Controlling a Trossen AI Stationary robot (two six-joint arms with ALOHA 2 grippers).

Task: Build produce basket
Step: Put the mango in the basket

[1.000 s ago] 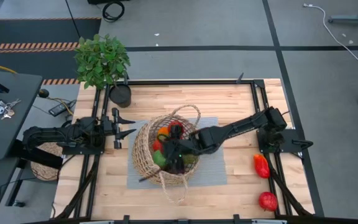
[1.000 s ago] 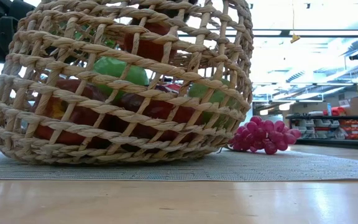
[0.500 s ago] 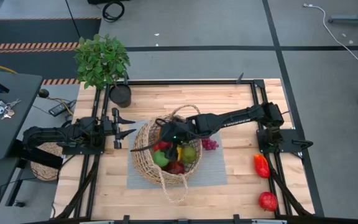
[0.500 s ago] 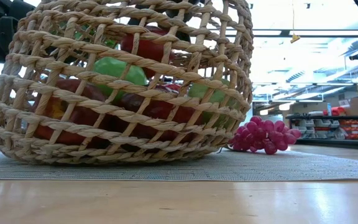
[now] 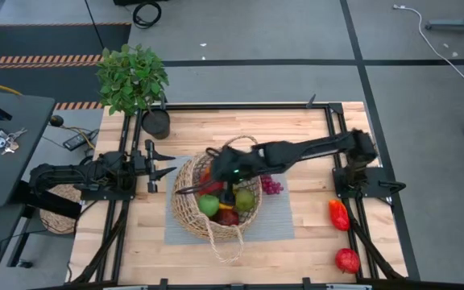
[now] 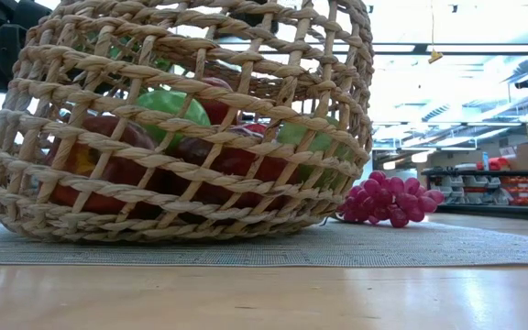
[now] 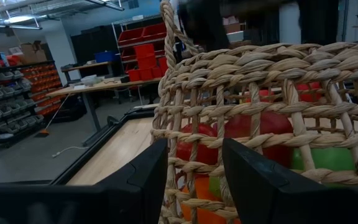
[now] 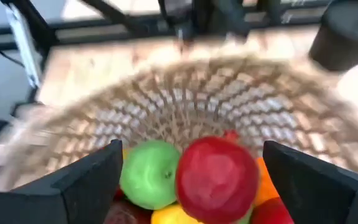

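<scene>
Right end effector (image 5: 216,167) wide, empty, above basket (image 5: 185,211); red apple (image 8: 216,179) lying on fruit pile. Grapes (image 5: 272,187) at 3 o'clock outside basket, likely next.

Since a second ago the right gripper (image 5: 218,167) has risen a little, staying over the middle of the basket (image 5: 185,205). Its fingers (image 8: 86,174) now stand wide, empty. A red apple (image 8: 217,178) now lies loose atop the produce in the basket.
</scene>
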